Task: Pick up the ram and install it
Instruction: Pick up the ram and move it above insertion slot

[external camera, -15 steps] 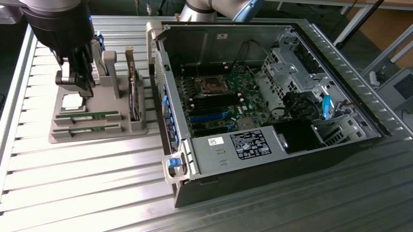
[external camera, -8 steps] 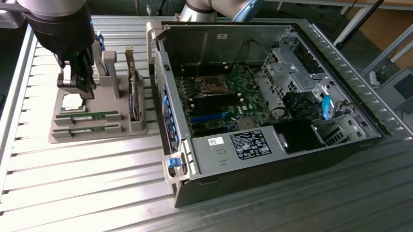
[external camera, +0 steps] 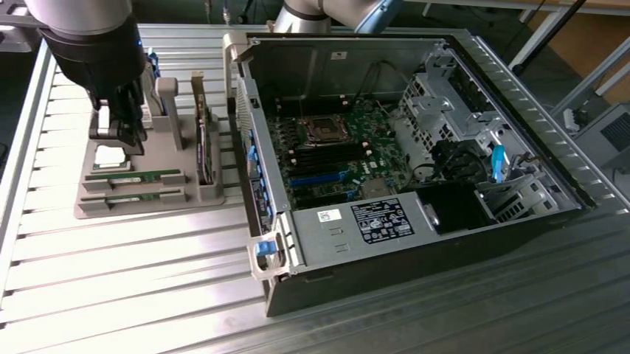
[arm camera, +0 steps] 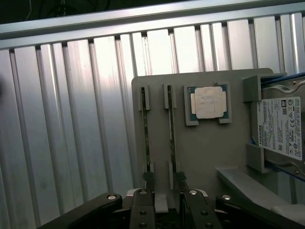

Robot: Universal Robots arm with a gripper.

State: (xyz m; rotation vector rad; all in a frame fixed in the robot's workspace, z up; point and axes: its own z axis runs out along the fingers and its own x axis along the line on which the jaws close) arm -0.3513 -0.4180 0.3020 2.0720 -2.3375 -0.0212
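Gripper (arm camera: 167,210) is hovering over the grey holder (arm camera: 205,157) on the desk (arm camera: 71,124), jaws spread and pinching nothing. Ram (arm camera: 172,129) is standing on edge in its slot, with the second stick (arm camera: 145,124) just beside it (count: two sticks, one processor chip (arm camera: 208,102), one hard drive (arm camera: 281,126)). Judging the ram light, thin, stiff and fragile. I am favouring a grip across the flat faces near mid-length, avoiding the contact edge.

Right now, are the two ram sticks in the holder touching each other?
Apart. The wrist view shows one ram stick and the second ram stick edge-on in separate slots, with a strip of bare grey holder between them.
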